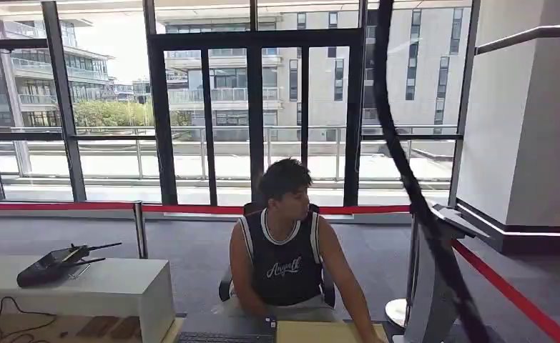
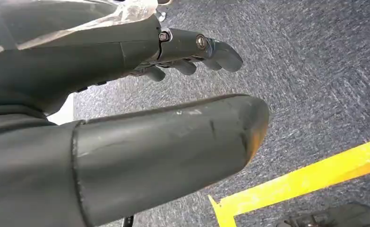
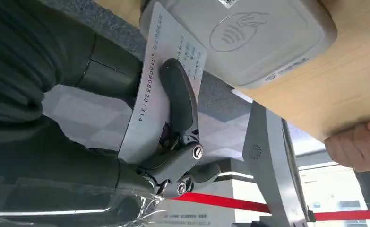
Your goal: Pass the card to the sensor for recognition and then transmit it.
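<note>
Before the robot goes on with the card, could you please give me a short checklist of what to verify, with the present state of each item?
1. Card held: ok. The right robot hand pinches it, a dark finger lying across its printed face.
2. Card at the sensor: ok. Its far edge sits against the grey reader with the contactless symbol.
3. Read confirmed: cannot tell. No light or display shows.
4. Receiver ready: cannot tell. A person's hand rests on the wooden desk beside the reader, but not reaching for the card.
5. Left robot hand free: ok. It hangs over the carpet, holding nothing.
</note>
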Robot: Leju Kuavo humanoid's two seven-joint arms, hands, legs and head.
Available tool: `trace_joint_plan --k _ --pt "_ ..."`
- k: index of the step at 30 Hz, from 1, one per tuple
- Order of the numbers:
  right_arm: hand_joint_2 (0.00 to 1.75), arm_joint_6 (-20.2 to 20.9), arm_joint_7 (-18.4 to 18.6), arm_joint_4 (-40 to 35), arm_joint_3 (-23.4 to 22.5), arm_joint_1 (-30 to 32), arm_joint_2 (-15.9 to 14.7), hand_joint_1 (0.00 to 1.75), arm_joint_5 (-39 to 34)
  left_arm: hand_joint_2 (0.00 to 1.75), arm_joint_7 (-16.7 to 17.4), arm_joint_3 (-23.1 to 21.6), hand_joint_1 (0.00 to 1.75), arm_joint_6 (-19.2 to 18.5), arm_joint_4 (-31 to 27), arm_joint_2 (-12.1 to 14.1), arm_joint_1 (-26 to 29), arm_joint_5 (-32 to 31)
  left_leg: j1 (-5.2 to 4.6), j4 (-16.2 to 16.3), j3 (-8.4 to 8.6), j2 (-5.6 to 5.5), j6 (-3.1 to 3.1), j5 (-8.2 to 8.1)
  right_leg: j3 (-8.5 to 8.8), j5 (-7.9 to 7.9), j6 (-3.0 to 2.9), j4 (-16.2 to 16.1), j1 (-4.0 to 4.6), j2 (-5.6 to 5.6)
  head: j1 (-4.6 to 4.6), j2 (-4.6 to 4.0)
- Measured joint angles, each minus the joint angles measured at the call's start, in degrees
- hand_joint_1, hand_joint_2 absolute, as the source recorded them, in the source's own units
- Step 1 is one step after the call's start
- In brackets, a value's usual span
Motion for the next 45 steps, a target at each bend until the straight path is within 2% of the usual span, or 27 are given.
trace_joint_plan --k 7,12,21,30,38,45 --pt "1.75 -3.47 0.35 -0.22 -0.70 -0.62 0.26 1.75 1.27 0.00 -0.68 -0.02 0.00 0.07 0.00 0.00 0.00 0.20 0.00 0.00 -0.05 -0.01 0.00 0.00 -0.02 0.02 0.01 0.01 0.00 0.00 0.00 0.00" --pt "1.75 -2.84 2.47 -3.41 -1.11 -1.94 0.11 1.75 3.65 0.00 -0.65 -0.07 0.00 -0.09 0.00 0.00 0.01 0.48 0.00 0.00 -0.07 0.00 0.00 0.00 -0.03 0.01 0.01 0.01 0.00 0.00 0.02 0.00" --pt "1.75 2.30 6.14 -14.15 -2.01 -7.25 -1.49 1.75 8.50 0.00 -0.94 -1.22 0.00 -0.13 0.00 0.04 0.02 1.01 0.00 0.00 -0.08 0.01 0.00 0.01 -0.05 0.03 0.01 0.02 -0.01 0.00 0.00 0.00" --pt "1.75 8.70 6.03 -20.33 -1.07 -13.54 -1.48 1.75 13.86 0.00 -1.86 -2.80 0.00 -0.72 0.00 0.11 -0.09 -0.07 0.00 0.00 -0.11 0.00 -0.01 0.02 -0.06 0.04 0.01 0.05 0.00 0.00 0.00 0.00" --pt "1.75 10.36 2.86 -17.90 2.19 -22.82 3.65 1.75 16.02 0.00 -1.42 -4.39 0.00 -1.64 -0.02 0.11 -1.23 -0.89 0.02 0.00 -0.15 0.00 -0.05 0.07 -0.12 0.04 -0.01 0.11 0.03 0.00 0.00 0.00" --pt "1.75 10.45 1.81 -9.47 5.66 -30.03 10.36 1.75 17.61 0.00 -0.96 -5.92 0.00 -2.40 -0.28 0.11 -2.43 -1.44 0.05 0.00 -0.16 0.00 -0.06 0.08 -0.14 0.04 -0.01 0.12 0.06 0.00 0.02 0.00"
